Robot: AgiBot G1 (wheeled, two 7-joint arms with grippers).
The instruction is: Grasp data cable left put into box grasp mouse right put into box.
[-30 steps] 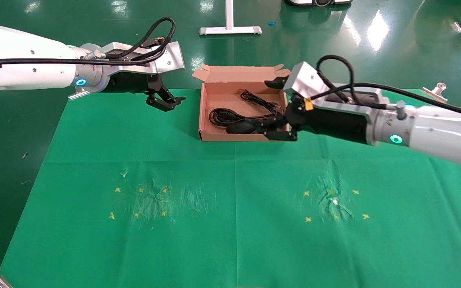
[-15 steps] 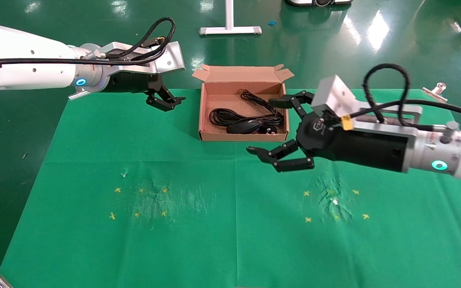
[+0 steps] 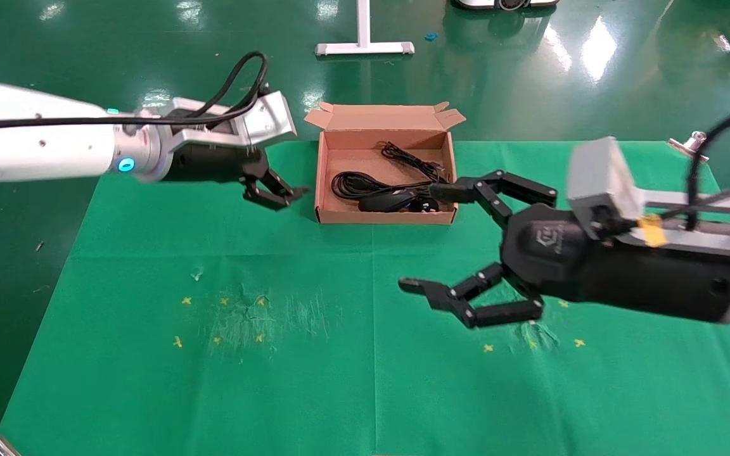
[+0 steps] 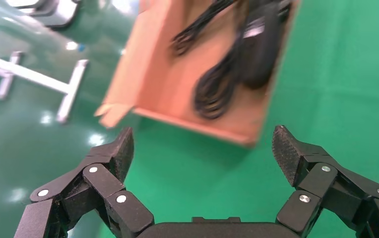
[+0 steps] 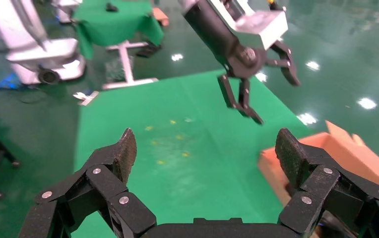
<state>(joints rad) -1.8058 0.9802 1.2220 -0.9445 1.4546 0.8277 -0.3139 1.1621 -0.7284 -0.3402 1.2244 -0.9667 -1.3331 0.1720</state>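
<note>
Nearest you, the right gripper (image 3: 444,244) hangs spread wide and empty above the cloth. Beyond it, the mouse (image 3: 385,201) and data cable (image 3: 355,184) lie inside the box (image 3: 384,217). The left gripper (image 3: 276,190) moves splayed beside it. Both placements look done; you need only park the arms.

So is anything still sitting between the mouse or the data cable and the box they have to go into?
No. The mouse and data cable already lie inside the box. The right gripper is open and empty over the cloth beside it; the left gripper is open on the other side.
</note>
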